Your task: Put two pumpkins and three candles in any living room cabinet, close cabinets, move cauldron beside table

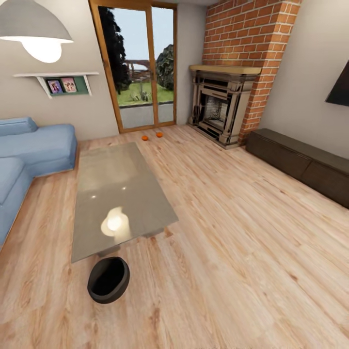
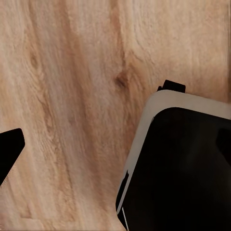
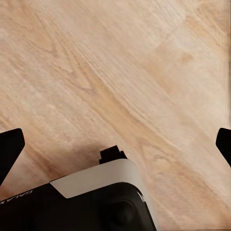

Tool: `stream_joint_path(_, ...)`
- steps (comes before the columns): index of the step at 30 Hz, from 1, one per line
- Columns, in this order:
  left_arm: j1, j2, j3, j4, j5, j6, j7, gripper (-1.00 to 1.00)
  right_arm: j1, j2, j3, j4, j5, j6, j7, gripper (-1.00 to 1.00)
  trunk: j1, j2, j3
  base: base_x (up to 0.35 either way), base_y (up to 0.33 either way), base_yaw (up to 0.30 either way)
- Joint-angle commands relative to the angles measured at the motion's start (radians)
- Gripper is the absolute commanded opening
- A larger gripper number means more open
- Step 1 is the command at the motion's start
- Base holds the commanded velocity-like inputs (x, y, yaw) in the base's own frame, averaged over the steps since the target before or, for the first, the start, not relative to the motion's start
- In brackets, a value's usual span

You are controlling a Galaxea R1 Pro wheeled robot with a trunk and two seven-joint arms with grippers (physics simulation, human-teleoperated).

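Two orange pumpkins (image 1: 144, 137) (image 1: 159, 134) lie on the wood floor by the glass door, far ahead. The black cauldron (image 1: 109, 279) sits on the floor, mouth up, just off the near end of the glossy grey table (image 1: 116, 194). The long low dark-brown cabinet (image 1: 300, 162) stands shut along the right wall. The candles are out of view. My left gripper (image 2: 115, 144) and right gripper (image 3: 115, 144) both hang open over bare floor beside my base, with nothing between the fingers (image 3: 9, 149).
A blue sofa (image 1: 29, 150) stands left of the table. A brick fireplace (image 1: 220, 109) fills the far right corner. Wide open floor runs between the table and the cabinet. A lamp (image 1: 36, 29) hangs at upper left.
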Motion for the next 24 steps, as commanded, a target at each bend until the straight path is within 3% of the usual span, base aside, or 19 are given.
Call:
stream_joint_path(1,0.000,0.000,-0.009,-0.001,0.005,-0.001,0.004,1.00,-0.001,0.001,0.007,0.003,-0.002,-0.003,-0.003,1.00,0.000,-0.001,-0.001,0.000,0.000,-0.278)
stream_joint_path(24,0.000,0.000,-0.009,-0.001,0.005,-0.001,0.004,1.00,0.015,0.001,0.007,0.002,-0.002,-0.007,-0.001,1.00,0.000,-0.001,-0.001,0.000,0.000,-0.278)
